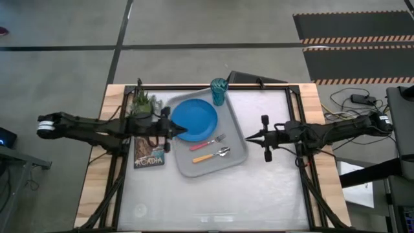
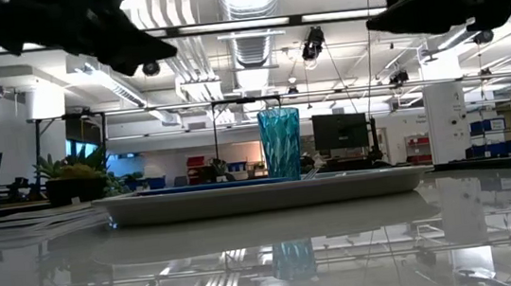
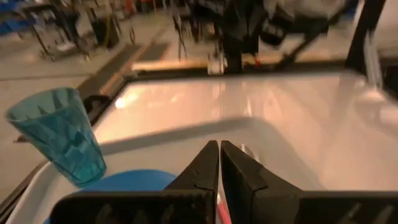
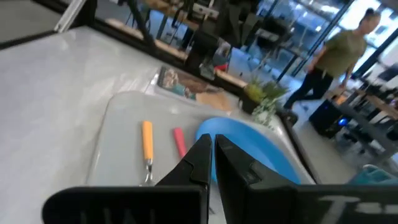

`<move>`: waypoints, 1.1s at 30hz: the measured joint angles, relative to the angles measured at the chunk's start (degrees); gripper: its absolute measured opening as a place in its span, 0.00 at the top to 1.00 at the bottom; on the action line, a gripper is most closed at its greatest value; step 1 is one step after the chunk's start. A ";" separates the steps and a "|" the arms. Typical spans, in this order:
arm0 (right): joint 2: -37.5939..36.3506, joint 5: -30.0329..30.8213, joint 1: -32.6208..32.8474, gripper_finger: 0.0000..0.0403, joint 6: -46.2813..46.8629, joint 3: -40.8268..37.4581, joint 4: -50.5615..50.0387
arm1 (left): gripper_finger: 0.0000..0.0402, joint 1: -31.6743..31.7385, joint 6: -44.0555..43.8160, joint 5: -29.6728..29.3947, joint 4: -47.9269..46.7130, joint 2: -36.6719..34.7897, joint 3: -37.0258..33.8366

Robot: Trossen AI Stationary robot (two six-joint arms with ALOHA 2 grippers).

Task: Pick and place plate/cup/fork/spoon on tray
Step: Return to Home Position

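The grey tray (image 1: 236,145) lies at the table's middle. On it lie the blue plate (image 1: 194,118) at its far left, the pink-handled fork (image 1: 207,142) and the orange-handled spoon (image 1: 210,156) near its front. The teal cup (image 1: 219,91) stands upright at the tray's far right corner. My left gripper (image 1: 183,131) is shut and empty, raised over the plate's near left edge. My right gripper (image 1: 248,138) is shut and empty, raised just right of the tray. The low view shows the cup (image 2: 280,143) on the tray (image 2: 261,195) and both arms high above.
A picture-cover book (image 1: 149,152) lies left of the tray, and a potted plant (image 1: 142,102) stands at the far left. The table's near half and right side are bare white surface. A person (image 4: 336,56) walks in the room beyond the table's left side.
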 joint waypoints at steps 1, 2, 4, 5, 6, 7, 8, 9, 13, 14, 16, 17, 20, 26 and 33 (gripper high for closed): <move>-1.44 -0.01 0.00 0.98 -0.18 -0.54 0.10 | 1.00 0.00 -0.69 0.04 1.77 -1.98 -1.81; -2.83 0.01 0.00 0.98 -0.35 -1.06 0.25 | 1.00 0.02 -1.35 0.09 3.29 -3.77 -3.69; -5.87 0.01 -0.13 0.98 -0.38 -2.00 0.37 | 1.00 0.02 -2.25 0.12 6.02 -7.02 -6.77; -7.30 -0.01 -0.24 0.98 -0.40 -2.54 0.31 | 1.00 0.02 -2.41 0.18 6.81 -8.54 -8.36; -8.63 0.03 -0.32 0.98 -0.40 -2.96 0.35 | 1.00 0.00 -2.75 0.22 7.39 -10.05 -9.83; -10.17 0.03 -0.39 0.98 -0.40 -3.45 0.45 | 1.00 0.02 -3.34 0.22 8.10 -11.34 -11.07; -11.65 0.03 -0.48 0.98 -0.45 -4.02 0.13 | 1.00 0.00 -3.66 0.25 9.02 -12.60 -12.28; -12.97 0.03 -0.59 0.98 -0.46 -4.47 -0.11 | 1.00 0.00 -3.90 0.26 9.63 -13.92 -13.41; -18.04 0.21 -1.37 0.98 -0.30 -6.44 -0.33 | 1.00 0.00 -5.94 0.28 11.19 -18.31 -16.83; -19.27 0.22 -1.60 0.98 -0.15 -6.89 -0.23 | 1.00 0.00 -6.29 0.28 11.16 -19.28 -17.48; -21.87 0.23 -2.00 0.98 0.12 -7.81 -0.64 | 1.00 0.00 -6.64 0.33 11.45 -20.91 -18.69; -23.03 0.29 -2.19 0.98 0.29 -8.11 -1.05 | 1.00 0.01 -6.65 0.33 11.67 -21.76 -19.43; -26.65 0.77 -2.34 0.98 1.20 -8.30 -4.44 | 1.00 0.00 -6.73 0.37 11.67 -24.18 -21.49; -33.39 1.56 -2.34 0.98 3.04 -8.37 -10.55 | 1.00 0.01 -8.33 0.52 11.70 -28.61 -24.53; -39.22 1.55 -2.34 0.98 4.46 -9.92 -14.30 | 1.00 0.00 -9.76 2.50 10.55 -33.46 -26.82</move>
